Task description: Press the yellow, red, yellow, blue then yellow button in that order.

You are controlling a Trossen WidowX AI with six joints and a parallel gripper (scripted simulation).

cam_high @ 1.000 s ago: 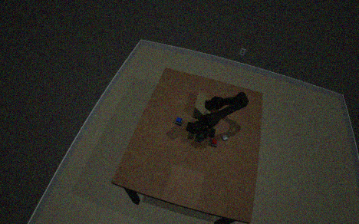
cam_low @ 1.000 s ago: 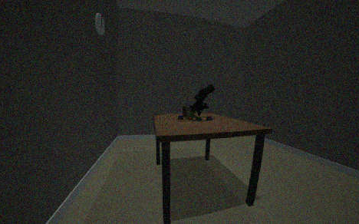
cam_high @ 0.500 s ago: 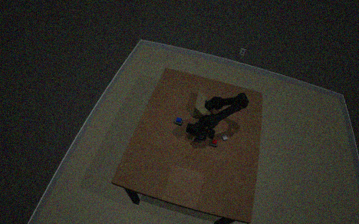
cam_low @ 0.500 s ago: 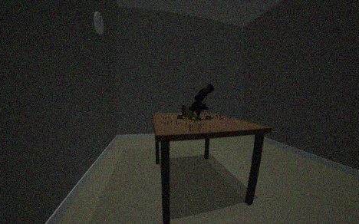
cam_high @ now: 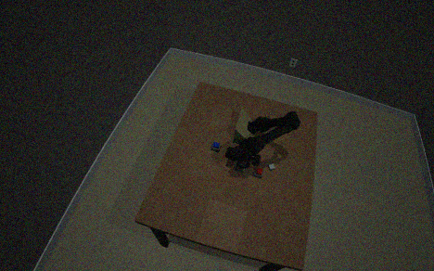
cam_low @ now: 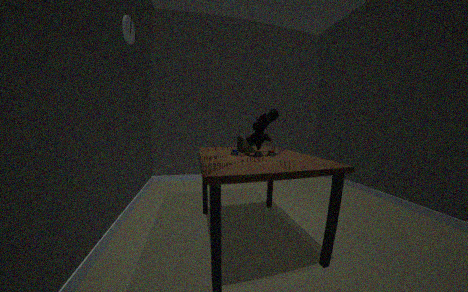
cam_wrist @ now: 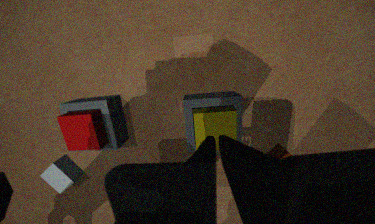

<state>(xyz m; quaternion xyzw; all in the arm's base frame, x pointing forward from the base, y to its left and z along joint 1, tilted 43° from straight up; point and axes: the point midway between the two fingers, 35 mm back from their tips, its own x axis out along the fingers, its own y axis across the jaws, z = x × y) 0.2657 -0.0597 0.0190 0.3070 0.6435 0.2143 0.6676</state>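
The yellow button stands in its grey housing in the wrist view; the arm hides it in the top view. My gripper is shut and holds nothing. Its fingertips overlap the near part of the yellow cap; I cannot tell whether they touch it. The red button is to the left of the yellow one in the wrist view, and its cap stands up from its housing. The blue button stands apart from the arm, outside the wrist view.
A small white block lies near the red button. A dark orange-red thing shows partly behind the right finger. A pale greenish shape stands beside the arm. All are on the brown wooden table.
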